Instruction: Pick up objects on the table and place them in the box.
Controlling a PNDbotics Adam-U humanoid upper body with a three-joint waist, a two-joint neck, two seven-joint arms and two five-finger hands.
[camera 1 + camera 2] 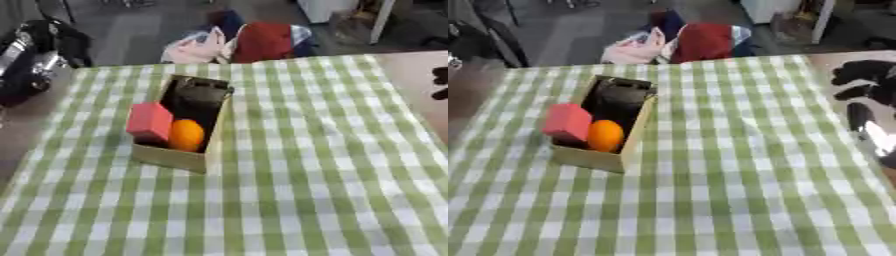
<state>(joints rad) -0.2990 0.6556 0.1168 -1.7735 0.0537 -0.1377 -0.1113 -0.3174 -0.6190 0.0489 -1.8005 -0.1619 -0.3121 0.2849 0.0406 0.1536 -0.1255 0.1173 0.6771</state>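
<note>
Near part of the table (289,210), under a green-and-white checked cloth, carried no loose item that I could make out. Mid-table stood the box (171,157), an open wooden tray lying askew, long axis running away from the camera. In its near end sat an orange ball (186,135), with a pink block (150,122) perched against the left wall and rising above the rim; a dark object (199,95) filled the far end. Judgement: the block looked the least settled piece, so any brush against it or a nudge to the box could tip it out over the left wall; the light box might also slide on the cloth if pushed. Right hand (866,82) showed at the right edge, beyond the cloth, dark fingers spread and relaxed, holding nothing, well apart from the box. Left arm visible as dark parts with silver joints at far left; its hand could not be told. Far side: bundled clothing (254,41) on the floor behind the table.
</note>
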